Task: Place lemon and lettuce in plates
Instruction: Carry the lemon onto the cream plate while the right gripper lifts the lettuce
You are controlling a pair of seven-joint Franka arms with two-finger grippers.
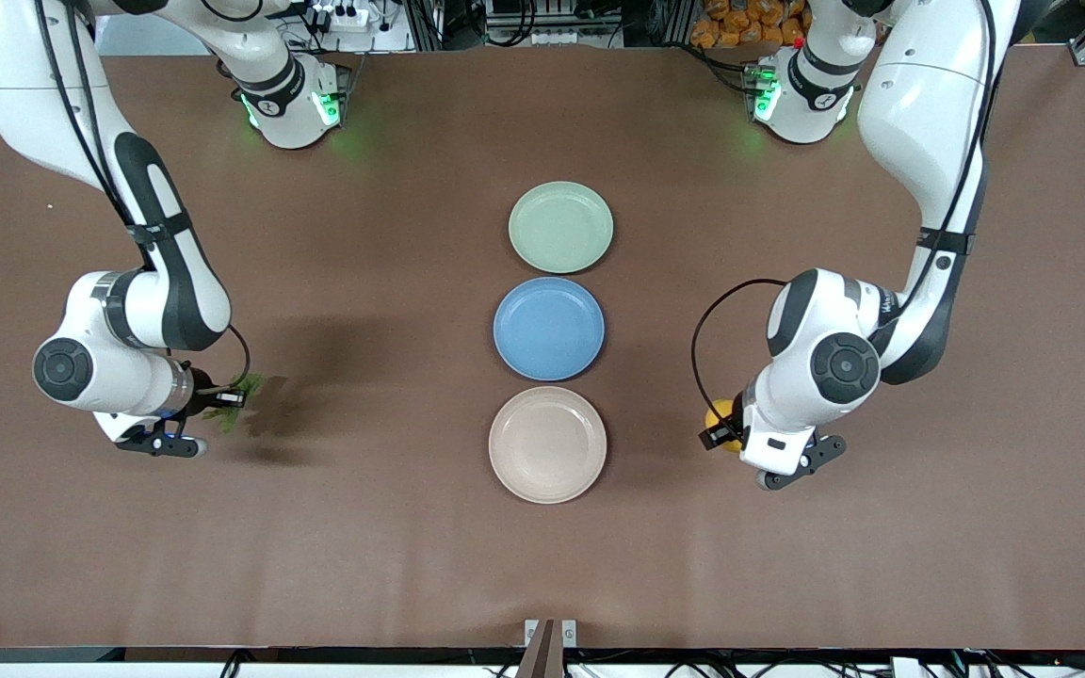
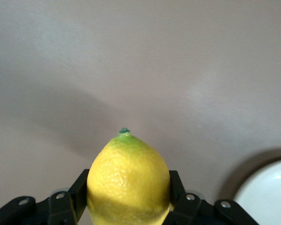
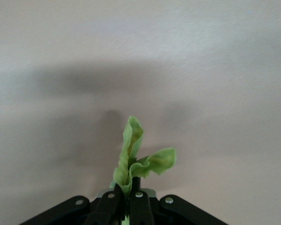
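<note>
My left gripper (image 1: 729,426) is shut on the yellow lemon (image 1: 718,412) and holds it over bare table toward the left arm's end, beside the beige plate (image 1: 547,443). In the left wrist view the lemon (image 2: 128,180) sits between the black fingers (image 2: 79,192), and a pale plate rim (image 2: 267,197) shows nearby. My right gripper (image 1: 220,403) is shut on the green lettuce (image 1: 243,388) over bare table toward the right arm's end. In the right wrist view the lettuce (image 3: 136,159) sticks out from the closed gripper (image 3: 129,206). The mint green plate (image 1: 560,227) lies empty, farthest from the front camera.
A blue plate (image 1: 549,329) lies between the mint green and beige plates; the three form a line down the table's middle. All three are empty. The brown table (image 1: 392,527) spreads wide around them.
</note>
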